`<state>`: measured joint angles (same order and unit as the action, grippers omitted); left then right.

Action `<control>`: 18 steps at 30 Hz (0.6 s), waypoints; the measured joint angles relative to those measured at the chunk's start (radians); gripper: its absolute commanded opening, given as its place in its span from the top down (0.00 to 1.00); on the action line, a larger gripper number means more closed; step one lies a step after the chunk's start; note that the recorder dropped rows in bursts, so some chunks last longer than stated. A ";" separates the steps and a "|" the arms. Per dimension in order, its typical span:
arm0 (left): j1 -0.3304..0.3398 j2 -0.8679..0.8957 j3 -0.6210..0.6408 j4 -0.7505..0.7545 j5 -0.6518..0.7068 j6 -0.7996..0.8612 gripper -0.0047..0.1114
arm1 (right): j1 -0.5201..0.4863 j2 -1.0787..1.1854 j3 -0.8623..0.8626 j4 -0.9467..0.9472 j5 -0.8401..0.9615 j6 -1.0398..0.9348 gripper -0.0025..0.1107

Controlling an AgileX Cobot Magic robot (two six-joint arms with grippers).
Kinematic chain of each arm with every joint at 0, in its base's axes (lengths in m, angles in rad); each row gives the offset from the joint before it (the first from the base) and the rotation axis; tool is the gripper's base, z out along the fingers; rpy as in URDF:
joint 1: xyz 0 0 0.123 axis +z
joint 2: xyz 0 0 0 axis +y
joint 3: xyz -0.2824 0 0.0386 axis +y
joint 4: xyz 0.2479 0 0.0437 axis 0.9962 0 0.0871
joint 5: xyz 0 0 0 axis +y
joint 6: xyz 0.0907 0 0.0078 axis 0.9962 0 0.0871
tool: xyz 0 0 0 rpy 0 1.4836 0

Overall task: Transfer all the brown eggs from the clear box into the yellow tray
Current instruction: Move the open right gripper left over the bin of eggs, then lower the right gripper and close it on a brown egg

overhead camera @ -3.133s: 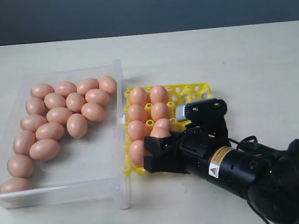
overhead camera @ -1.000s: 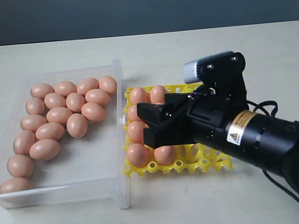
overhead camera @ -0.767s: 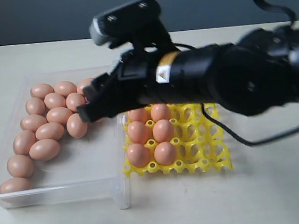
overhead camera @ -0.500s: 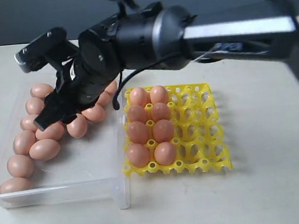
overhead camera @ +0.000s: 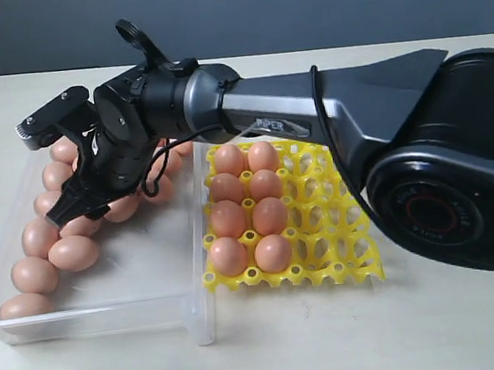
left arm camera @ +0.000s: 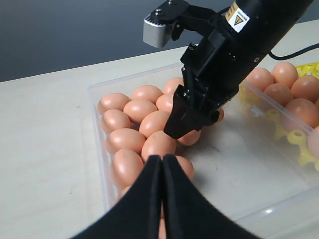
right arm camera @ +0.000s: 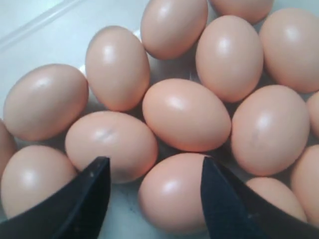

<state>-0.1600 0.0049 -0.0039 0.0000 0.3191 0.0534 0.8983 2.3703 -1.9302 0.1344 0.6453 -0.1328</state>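
Eight brown eggs (overhead camera: pixel 270 215) in yellow tray (overhead camera: pixel 344 228)

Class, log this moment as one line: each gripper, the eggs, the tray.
right gripper: open over smooth brown eggs in clear plastic box | left gripper: shut, empty | yellow lattice tray: eight eggs seated

Right tool (right arm camera: pixel 154 172) gapes wide; left tool (left arm camera: pixel 162 159) apparently pinched together.

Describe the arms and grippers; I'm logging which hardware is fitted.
The right arm is glossy black with a grey tube section bearing small white lettering, a looping black cable, a silver-grey camera box and a yellow warning label. The right gripper has flat black fingers; the left gripper has black fingers tapering to points.
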 measured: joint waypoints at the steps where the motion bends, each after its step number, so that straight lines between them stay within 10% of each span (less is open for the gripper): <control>1: 0.000 0.000 0.000 0.000 0.000 0.000 0.96 | 0.000 0.017 -0.019 0.000 0.003 0.000 0.51; 18: 0.000 0.000 0.000 0.000 0.000 0.000 0.96 | 0.000 -0.003 -0.034 -0.080 0.157 0.142 0.51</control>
<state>-0.1600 0.0049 -0.0039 0.0000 0.3191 0.0534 0.8983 2.3669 -1.9640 0.0544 0.8021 0.0093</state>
